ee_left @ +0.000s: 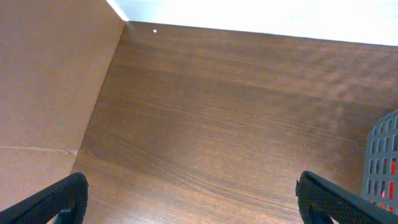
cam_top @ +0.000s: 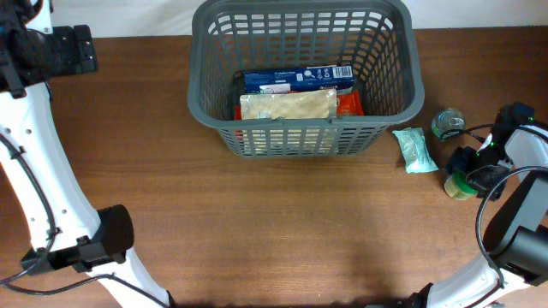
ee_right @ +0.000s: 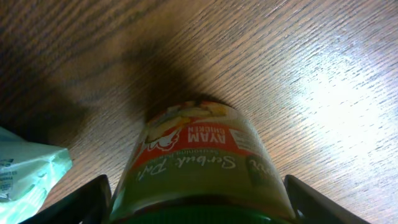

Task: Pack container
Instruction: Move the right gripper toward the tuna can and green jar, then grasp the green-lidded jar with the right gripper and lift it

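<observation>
Status: partly packed. Already inside basket (cam_top: pixel 300 124), upper centre of overhead frame: blue box (cam_top: pixel 298 79), beige pouch (cam_top: pixel 287 106), red packet (cam_top: pixel 349 104).

Still to load, at right: green pouch (cam_top: pixel 415 151), small round item (cam_top: pixel 447 123), green-lidded jar (cam_top: pixel 459 185).

Left jaws: wide apart, empty.

Right jaws: astride green-lidded jar; clamped or not, cannot tell.

Tabletop (cam_top: pixel 257 222): dark wood grain. White wall (ee_left: pixel 280 15) behind.

A jar (ee_right: pixel 199 162) with a red chicken label sits between the right gripper's (ee_right: pixel 199 205) fingers (ee_right: pixel 84 202). A pale green packet (ee_right: pixel 28 171) lies to its left on the wooden table (ee_right: pixel 311 74).
</observation>
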Robot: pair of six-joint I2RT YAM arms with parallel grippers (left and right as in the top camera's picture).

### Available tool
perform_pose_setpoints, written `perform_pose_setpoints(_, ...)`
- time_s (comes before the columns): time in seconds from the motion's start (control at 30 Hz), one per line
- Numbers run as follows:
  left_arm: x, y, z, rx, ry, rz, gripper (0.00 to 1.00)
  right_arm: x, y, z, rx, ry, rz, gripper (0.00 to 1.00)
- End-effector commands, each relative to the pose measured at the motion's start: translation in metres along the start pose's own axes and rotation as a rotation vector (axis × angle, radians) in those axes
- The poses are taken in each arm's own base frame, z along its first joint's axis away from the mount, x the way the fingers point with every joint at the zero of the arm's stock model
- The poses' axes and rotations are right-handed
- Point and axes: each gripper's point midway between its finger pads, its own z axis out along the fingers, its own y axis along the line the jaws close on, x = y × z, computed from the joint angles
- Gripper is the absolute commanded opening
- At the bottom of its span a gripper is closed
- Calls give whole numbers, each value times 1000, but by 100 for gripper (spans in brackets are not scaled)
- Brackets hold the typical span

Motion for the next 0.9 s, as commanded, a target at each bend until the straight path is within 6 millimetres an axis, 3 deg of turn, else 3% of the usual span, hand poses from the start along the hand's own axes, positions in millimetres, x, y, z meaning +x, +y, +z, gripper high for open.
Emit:
perform_pose_setpoints(0.0,1,0,3,8,9,-15,99,3,2,3,-12,15,11,71)
perform_pose_setpoints(0.1,1,0,3,8,9,-15,99,4,4,3,-21,20,12,47)
perform_pose_setpoints(0.3,1,0,3,8,9,-15,99,3,4,-2,-21,23,19,44)
perform_pose_setpoints(0.43,1,0,3,8,9,-15,99,-11,7,-31,-30,-3,19,40)
perform_pose_setpoints(0.63,1,0,3,8,9,-15,99,-42,12,-114,-56,-139,18,39)
perform_pose_setpoints(0.77,1,0,3,8,9,-15,99,-55,17,-191,-95,-288,11,39)
perform_pose_setpoints(0.87,1,0,3,8,9,-15,99,-51,30,-255,-161,-409,-19,39)
